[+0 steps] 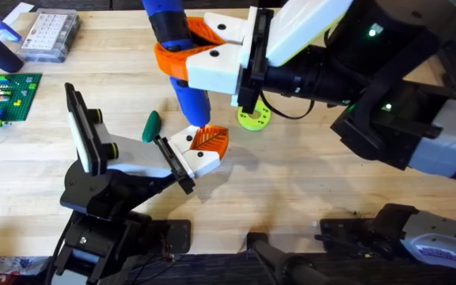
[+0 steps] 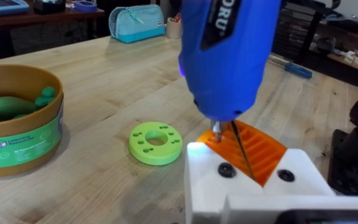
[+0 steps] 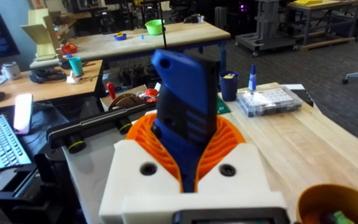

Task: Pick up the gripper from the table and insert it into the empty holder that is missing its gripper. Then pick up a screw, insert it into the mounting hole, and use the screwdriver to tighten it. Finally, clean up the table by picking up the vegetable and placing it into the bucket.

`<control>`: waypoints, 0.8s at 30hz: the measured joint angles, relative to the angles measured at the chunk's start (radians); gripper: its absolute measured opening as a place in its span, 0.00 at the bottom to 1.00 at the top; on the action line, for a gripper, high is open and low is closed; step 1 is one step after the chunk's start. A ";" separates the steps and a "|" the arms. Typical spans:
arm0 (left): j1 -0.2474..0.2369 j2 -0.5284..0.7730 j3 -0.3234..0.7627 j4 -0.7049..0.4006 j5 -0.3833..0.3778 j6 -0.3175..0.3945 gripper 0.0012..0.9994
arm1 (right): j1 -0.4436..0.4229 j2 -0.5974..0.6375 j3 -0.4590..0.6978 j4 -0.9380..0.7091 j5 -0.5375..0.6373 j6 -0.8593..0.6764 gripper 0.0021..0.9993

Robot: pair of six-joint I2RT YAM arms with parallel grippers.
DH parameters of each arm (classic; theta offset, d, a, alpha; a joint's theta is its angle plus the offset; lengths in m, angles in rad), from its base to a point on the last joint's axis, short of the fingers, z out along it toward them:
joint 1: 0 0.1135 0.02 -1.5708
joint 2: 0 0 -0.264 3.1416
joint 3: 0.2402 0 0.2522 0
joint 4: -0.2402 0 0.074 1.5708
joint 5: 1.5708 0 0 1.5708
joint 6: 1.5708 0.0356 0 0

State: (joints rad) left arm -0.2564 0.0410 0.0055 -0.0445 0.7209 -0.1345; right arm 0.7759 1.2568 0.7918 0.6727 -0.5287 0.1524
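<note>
At table centre: the screwdriver [image 1: 182,55] is clamped upright in the right gripper [image 1: 200,54] | its tip hovers just above the gripper [image 1: 204,146] seated at the holder [image 1: 105,162] | the vegetable [image 1: 151,125] lies just beside the holder | left gripper [image 2: 253,180]: finger state cannot be told.

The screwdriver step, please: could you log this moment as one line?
phase: positioning screwdriver | right gripper: shut on screwdriver | tip: just above the gripper on holder | vegetable: on table
</note>
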 joint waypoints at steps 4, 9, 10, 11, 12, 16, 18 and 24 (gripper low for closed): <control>0.000 0.000 0.000 -0.012 -0.001 -0.002 0.01 | 0.000 0.009 -0.004 -0.014 0.000 0.001 0.06; 0.000 0.000 0.000 -0.012 -0.001 -0.004 0.01 | 0.000 0.021 -0.012 0.103 0.000 0.001 0.06; 0.000 0.000 0.000 -0.012 -0.001 -0.004 0.01 | 0.000 0.021 -0.012 0.121 0.000 0.002 0.06; 0.000 0.000 0.000 -0.012 -0.001 -0.004 0.01 | 0.000 0.021 -0.012 0.132 0.000 0.006 0.06; 0.000 0.000 0.000 -0.012 -0.001 -0.004 0.01 | 0.000 0.021 -0.012 0.136 0.000 0.015 0.06; 0.000 0.000 0.000 -0.012 -0.001 -0.004 0.01 | 0.000 0.021 -0.012 0.139 0.000 0.109 0.06; 0.000 0.000 0.000 -0.012 -0.001 -0.004 0.01 | 0.000 0.021 -0.012 0.139 0.000 0.145 0.06; 0.000 0.000 0.000 -0.013 -0.001 -0.004 0.01 | 0.000 0.021 -0.012 0.139 0.001 0.194 0.06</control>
State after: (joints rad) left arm -0.2565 0.0406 0.0055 -0.0578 0.7200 -0.1383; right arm 0.7757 1.2774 0.7795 0.8112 -0.5282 0.3468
